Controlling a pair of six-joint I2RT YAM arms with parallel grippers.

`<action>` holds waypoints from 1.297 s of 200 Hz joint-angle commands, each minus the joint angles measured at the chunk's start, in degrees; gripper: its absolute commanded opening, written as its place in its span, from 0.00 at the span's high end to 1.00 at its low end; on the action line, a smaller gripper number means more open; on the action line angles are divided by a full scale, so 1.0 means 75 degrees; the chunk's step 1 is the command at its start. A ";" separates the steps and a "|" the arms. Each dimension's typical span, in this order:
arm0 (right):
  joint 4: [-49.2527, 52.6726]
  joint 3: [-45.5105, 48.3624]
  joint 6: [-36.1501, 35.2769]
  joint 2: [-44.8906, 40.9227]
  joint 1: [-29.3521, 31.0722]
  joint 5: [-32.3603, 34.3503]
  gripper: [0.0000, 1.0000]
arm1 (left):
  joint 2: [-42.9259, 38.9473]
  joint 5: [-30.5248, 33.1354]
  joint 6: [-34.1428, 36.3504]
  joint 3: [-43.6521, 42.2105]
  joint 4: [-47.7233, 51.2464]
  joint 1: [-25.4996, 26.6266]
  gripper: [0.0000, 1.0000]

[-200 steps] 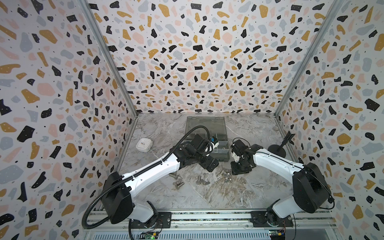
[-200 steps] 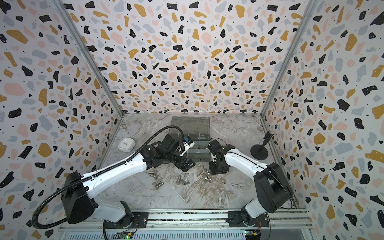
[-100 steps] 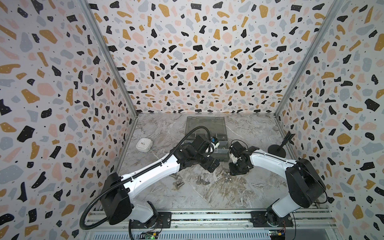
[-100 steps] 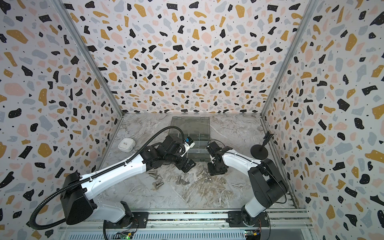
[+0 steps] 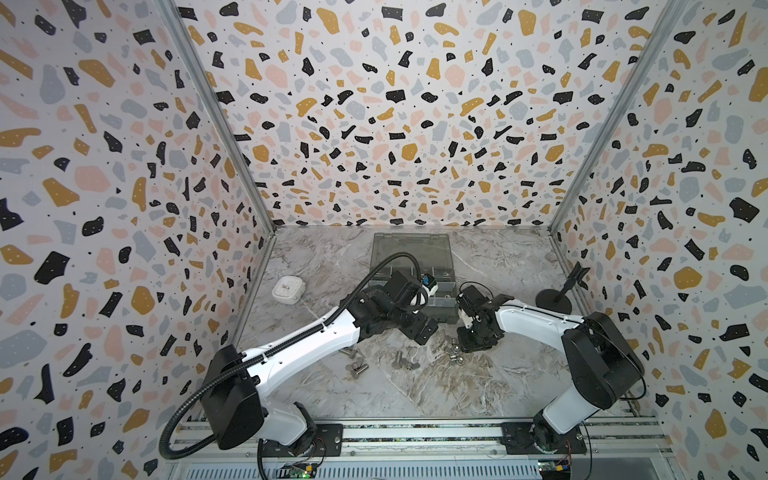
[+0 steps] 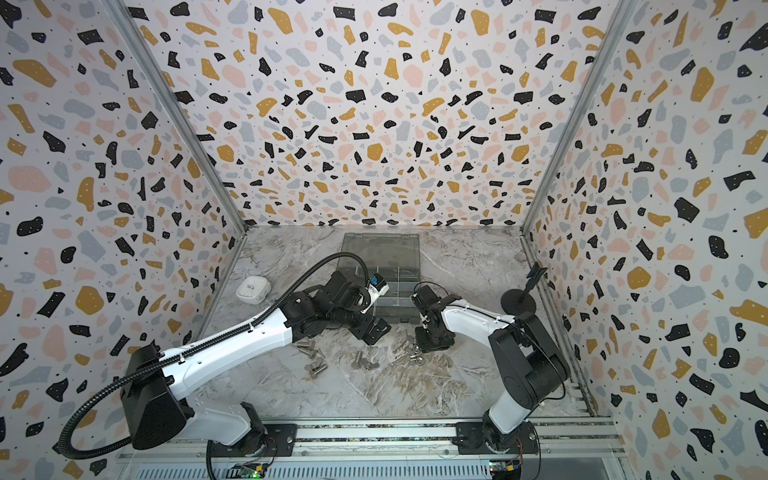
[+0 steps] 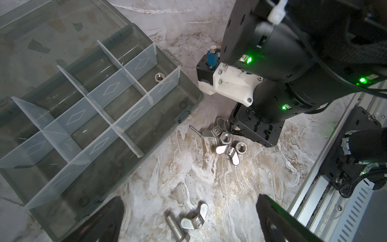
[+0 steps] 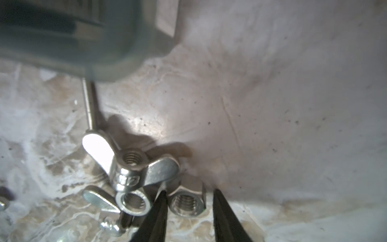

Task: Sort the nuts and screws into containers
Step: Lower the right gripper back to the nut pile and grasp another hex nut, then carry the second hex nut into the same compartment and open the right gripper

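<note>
R pincer (image 8: 189,190) lower now, part-open astride hex nut (image 8: 187,204); L pincer (image 7: 188,198) wide-open nr wing nut (image 7: 193,218).

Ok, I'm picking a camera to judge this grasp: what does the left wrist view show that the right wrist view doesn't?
Only the left wrist view: the divided containers of the organiser box, one nut already inside a compartment, plus a bolt and lone wing nut seen between the fingers of the open left end effector. Only the right wrist view: the fingertips of the right end effector flanking a hex nut, a gap showing on one side. Both: the clustered wing nut, the thin pin, a box corner, the marble table.
</note>
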State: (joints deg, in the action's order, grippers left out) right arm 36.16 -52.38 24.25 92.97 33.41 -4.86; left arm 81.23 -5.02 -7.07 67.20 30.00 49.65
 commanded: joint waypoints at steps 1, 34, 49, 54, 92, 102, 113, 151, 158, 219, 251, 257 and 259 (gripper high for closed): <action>0.0033 0.0129 -0.0045 0.0118 0.0009 0.0117 0.67 | -0.0047 0.0047 0.0064 0.0118 0.0038 0.0049 0.00; 0.0197 0.0038 -0.0090 0.0062 -0.0002 0.0168 0.76 | -0.0003 0.0081 0.0065 0.0107 0.0021 0.0043 0.00; 0.0352 -0.0075 -0.0140 -0.0035 -0.0002 0.0207 0.79 | 0.0018 0.0095 0.0065 0.0104 -0.0001 0.0057 0.00; 0.0430 -0.0129 -0.0161 -0.0072 -0.0006 0.0229 0.79 | 0.0012 0.0095 0.0065 0.0101 -0.0005 0.0048 0.00; 0.1201 -0.0902 -0.0279 -0.0447 -0.0097 0.0548 0.79 | 0.0042 0.0002 0.0084 0.0108 -0.0200 0.0054 0.00; 0.1418 -0.1170 -0.0317 -0.0531 -0.0140 0.0619 0.79 | 0.0093 0.0018 0.0081 0.0140 -0.0215 0.0039 0.00; 0.1617 -0.1497 -0.0370 -0.0581 -0.0176 0.0695 0.79 | 0.0168 0.0047 0.0116 0.0184 -0.0197 0.0048 0.00; 0.2023 -0.2629 -0.0524 -0.0422 -0.0345 0.0754 0.79 | 0.0369 0.0142 0.0232 0.0390 -0.0155 0.0037 0.00; 0.2036 -0.2839 -0.0559 -0.0331 -0.0376 0.0760 0.79 | 0.0386 0.0141 0.0250 0.0425 -0.0163 0.0037 0.00; 0.1972 -0.4267 -0.0916 0.0797 -0.0603 0.0738 0.79 | 0.0540 0.0185 0.0321 0.0701 -0.0194 0.0032 0.00; 0.1857 -0.4838 -0.1015 0.1413 -0.0708 0.0640 0.79 | 0.0663 0.0218 0.0390 0.0890 -0.0086 0.0036 0.00; 0.1848 -0.4951 -0.1035 0.1513 -0.0705 0.0619 0.79 | 0.0684 0.0232 0.0411 0.0930 -0.0054 0.0018 0.00; 0.1838 -0.4991 -0.1046 0.1540 -0.0705 0.0615 0.79 | 0.0688 0.0249 0.0423 0.0936 -0.0052 0.0014 0.00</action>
State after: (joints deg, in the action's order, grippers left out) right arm 49.32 -85.76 17.76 103.24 28.56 -0.19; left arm 85.58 -3.88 -5.17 72.05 29.56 49.67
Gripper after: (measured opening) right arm 0.274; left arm 0.997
